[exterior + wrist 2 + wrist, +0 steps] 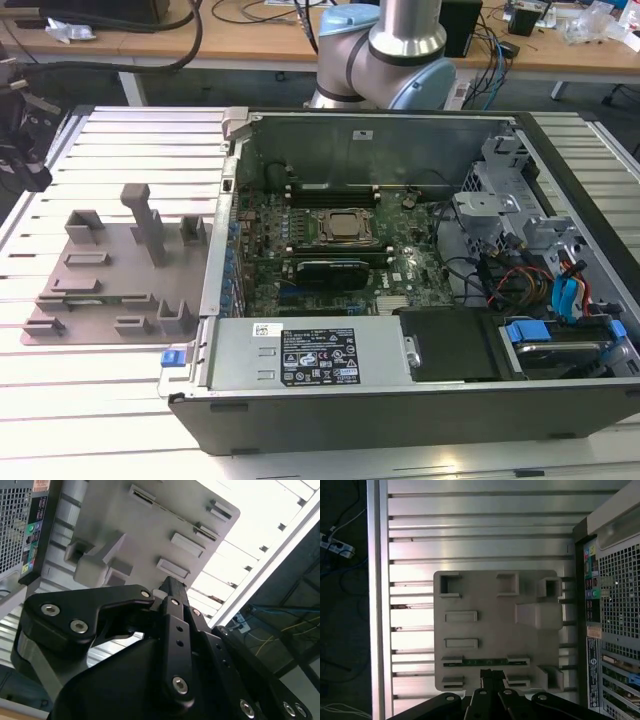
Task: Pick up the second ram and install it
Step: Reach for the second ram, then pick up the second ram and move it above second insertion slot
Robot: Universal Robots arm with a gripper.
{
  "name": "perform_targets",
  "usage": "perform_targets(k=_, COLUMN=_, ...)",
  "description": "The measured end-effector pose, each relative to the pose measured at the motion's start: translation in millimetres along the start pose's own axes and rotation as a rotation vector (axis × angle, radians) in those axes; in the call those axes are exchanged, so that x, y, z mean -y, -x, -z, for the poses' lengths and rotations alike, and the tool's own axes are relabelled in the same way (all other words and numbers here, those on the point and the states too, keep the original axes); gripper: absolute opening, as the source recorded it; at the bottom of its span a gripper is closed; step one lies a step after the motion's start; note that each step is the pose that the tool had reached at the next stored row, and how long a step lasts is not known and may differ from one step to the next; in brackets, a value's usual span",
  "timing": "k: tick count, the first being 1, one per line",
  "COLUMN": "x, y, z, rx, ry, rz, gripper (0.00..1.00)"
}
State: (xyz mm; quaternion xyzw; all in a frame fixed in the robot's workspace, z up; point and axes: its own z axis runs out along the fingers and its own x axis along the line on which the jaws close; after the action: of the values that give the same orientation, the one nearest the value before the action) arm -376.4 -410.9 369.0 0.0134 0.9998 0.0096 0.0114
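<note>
slatted bench (120,400) is shared by open pc case (400,420) and grey fixture tray (490,605), set side by side. claw (493,674) is held over the tray, tips pressed together, nothing gripped. second ram (485,662) is seated on edge in a tray slot, near the tips. pick is judged to need tips centred on the stick, flat faces pinched, straight pull.
</note>
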Motion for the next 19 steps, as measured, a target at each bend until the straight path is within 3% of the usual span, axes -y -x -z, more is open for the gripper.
perform_targets(k=5, x=8.1, y=0.4, z=-3.8, rx=0.0001, ry=0.0002, rz=0.009, gripper=0.10)
perform_targets(k=19, x=8.3, y=0.6, z=-4.2, rx=0.0000, ry=0.0001, rz=0.010, gripper=0.10)
